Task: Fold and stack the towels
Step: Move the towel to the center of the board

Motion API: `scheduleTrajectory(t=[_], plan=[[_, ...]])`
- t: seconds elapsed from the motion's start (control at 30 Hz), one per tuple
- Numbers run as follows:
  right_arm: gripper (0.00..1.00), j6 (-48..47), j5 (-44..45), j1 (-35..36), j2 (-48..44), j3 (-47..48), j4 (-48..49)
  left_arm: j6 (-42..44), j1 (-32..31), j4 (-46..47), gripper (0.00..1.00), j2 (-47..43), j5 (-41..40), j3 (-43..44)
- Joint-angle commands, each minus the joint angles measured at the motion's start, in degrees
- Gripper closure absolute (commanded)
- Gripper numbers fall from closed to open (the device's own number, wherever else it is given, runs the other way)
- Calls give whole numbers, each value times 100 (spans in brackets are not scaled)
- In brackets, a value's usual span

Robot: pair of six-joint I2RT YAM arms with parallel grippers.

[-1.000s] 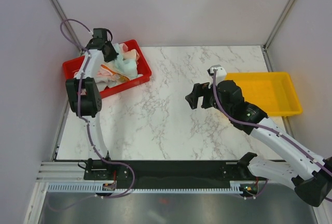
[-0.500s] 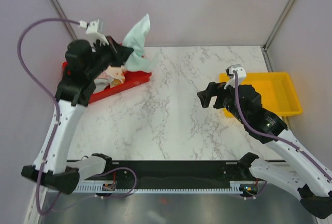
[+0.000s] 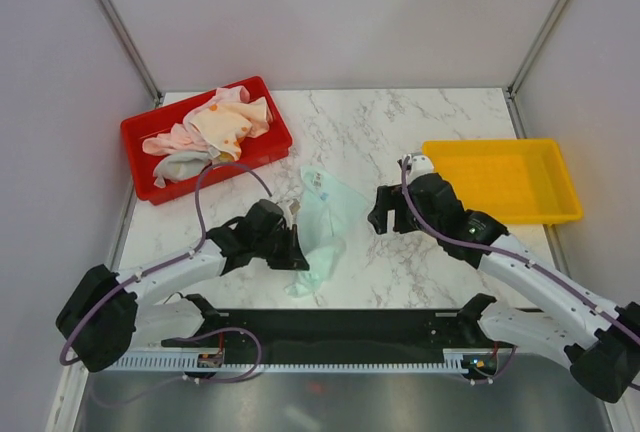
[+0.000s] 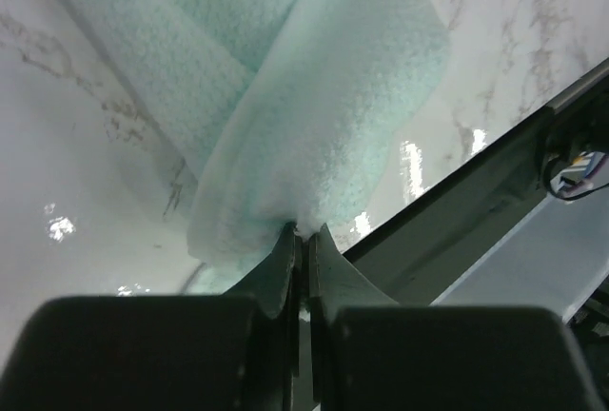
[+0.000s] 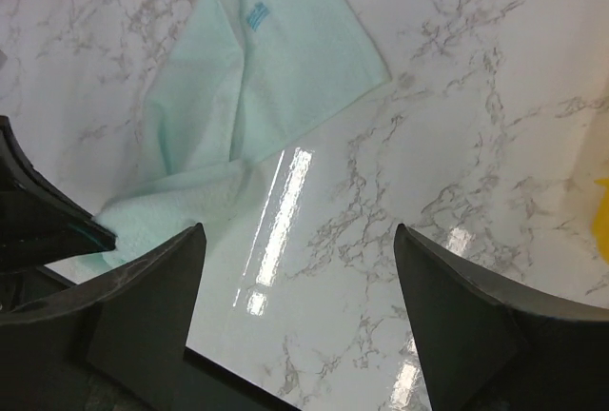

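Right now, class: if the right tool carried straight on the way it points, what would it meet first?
Probably the bare marble table, just beside the mint towel. The right tool is open, and depth is uncertain.

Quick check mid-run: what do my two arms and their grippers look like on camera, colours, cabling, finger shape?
Both arms have white link shells and black joint housings: left arm, right arm. A purple cable loops along the left arm; another follows the right. The left gripper has dark fingers tapering to the tips; the right gripper has broad black wedge-shaped fingers.
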Motion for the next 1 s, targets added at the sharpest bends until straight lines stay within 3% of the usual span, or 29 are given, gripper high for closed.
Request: scheduleTrajectory(t=[0.0,0.03,0.07,0.1,0.17,0.27,0.43,0.57,0.67,0.73,0.8,0.97], plan=[[13,-9,-458,2,222,-213,616,-285,-17,663,98,-190,-3,554],[15,0,-650,2,328,-379,792,-520,-8,1167,98,-278,-169,668],[17,87,-835,2,433,-468,1168,-61,-8,154,33,-305,-866,930],[23,270,-976,2,548,-556,1372,39,18,-4,30,-314,-1152,1055],[30,482,-1493,2,899,-872,2116,224,185,-311,29,-288,-1260,1266],[32,834,-1872,29,1251,-1268,3109,163,510,-322,29,-340,-989,1224],[33,1326,-2050,72,1585,-1418,3711,5,730,-321,29,-340,-847,1091],[33,1546,-1805,345,1472,-1567,3352,-109,757,-813,34,-217,-935,995],[32,1155,-920,372,1235,-1464,2940,-92,757,-981,34,-392,-1582,854],[34,836,264,293,1462,-764,2475,-5,800,-824,31,-288,-1943,1028],[38,694,595,21,2056,-304,2122,127,809,-552,30,1,-2357,1494],[43,1422,788,-288,3219,514,1893,620,1090,-550,31,1931,-2728,3214]])
